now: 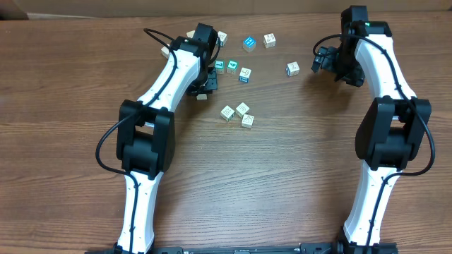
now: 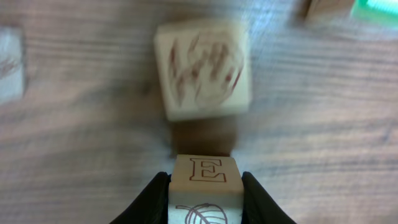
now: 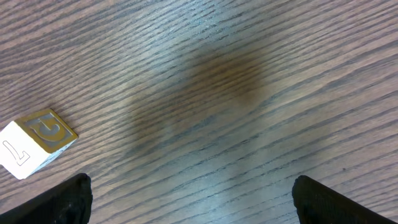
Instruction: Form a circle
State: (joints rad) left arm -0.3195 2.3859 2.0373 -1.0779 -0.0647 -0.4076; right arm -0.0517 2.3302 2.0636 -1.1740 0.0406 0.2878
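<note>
Small whitish letter cubes lie scattered on the wooden table; no circle shows among them. Three sit in a tight cluster [image 1: 239,113], and two with teal faces [image 1: 232,68] line up beside my left gripper [image 1: 206,83]. In the left wrist view, that gripper [image 2: 205,199] is shut on a cube marked E [image 2: 205,180], its black fingers [image 2: 155,199] pressed to both sides. Another blurred cube [image 2: 203,70] lies just ahead of it. My right gripper [image 1: 323,60] [image 3: 193,199] stands wide open over bare wood, with one cube [image 3: 37,142] to its left.
More cubes lie along the far side [image 1: 222,36] [image 1: 248,44] [image 1: 269,40], and a single one [image 1: 292,68] sits near the right gripper. One cube [image 1: 167,51] rests by the left arm. Bare table [image 1: 282,176] stretches across the near half.
</note>
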